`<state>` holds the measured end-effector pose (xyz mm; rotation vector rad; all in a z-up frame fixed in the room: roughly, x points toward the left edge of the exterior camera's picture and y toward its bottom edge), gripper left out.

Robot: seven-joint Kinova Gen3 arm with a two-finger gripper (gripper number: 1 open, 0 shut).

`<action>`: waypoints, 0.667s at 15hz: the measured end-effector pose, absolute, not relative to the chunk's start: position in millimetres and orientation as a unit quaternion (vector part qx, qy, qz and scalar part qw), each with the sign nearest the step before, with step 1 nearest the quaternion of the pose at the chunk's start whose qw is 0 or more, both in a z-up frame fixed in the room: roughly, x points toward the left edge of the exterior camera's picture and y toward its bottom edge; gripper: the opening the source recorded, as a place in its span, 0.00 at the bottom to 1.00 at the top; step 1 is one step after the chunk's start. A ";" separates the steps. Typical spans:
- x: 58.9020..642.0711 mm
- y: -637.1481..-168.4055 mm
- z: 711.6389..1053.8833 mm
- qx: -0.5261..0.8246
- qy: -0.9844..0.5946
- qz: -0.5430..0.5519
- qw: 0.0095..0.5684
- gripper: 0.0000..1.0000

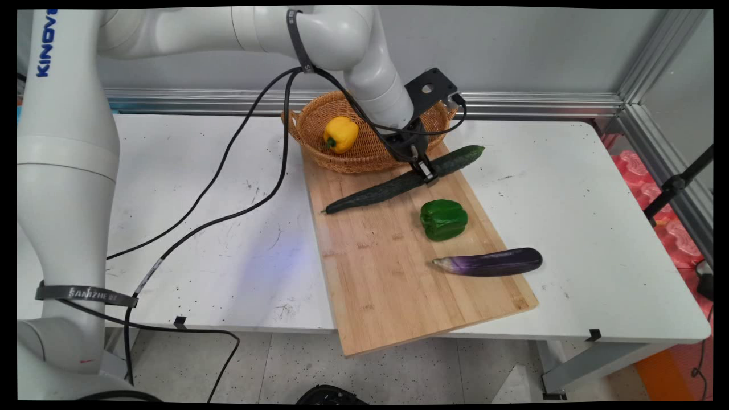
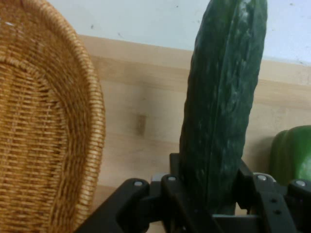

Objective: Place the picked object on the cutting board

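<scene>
A long dark green cucumber (image 1: pixel 376 193) lies slantwise across the far part of a wooden cutting board (image 1: pixel 393 273). My gripper (image 1: pixel 426 173) is down on it right of its middle, shut on the cucumber. In the hand view the cucumber (image 2: pixel 223 97) runs up between the two fingers, which press against its sides, so the gripper (image 2: pixel 210 167) has it clamped. A green bell pepper (image 1: pixel 443 219) sits on the board just in front of the gripper, also at the hand view's right edge as the green pepper (image 2: pixel 294 153).
A wicker basket (image 1: pixel 307 122) with a yellow bell pepper (image 1: pixel 340 134) stands right behind the gripper; the basket (image 2: pixel 43 136) fills the hand view's left. A purple eggplant (image 1: pixel 490 262) lies near the board's right edge. Black cables hang left of the board.
</scene>
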<state>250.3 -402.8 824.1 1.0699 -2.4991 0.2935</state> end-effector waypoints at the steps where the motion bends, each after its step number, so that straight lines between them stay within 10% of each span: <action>1: 249.7 -401.9 822.8 0.387 -0.893 0.104 0.204 0.00; 10: 243.5 -394.8 813.5 0.411 -0.880 0.093 0.218 0.00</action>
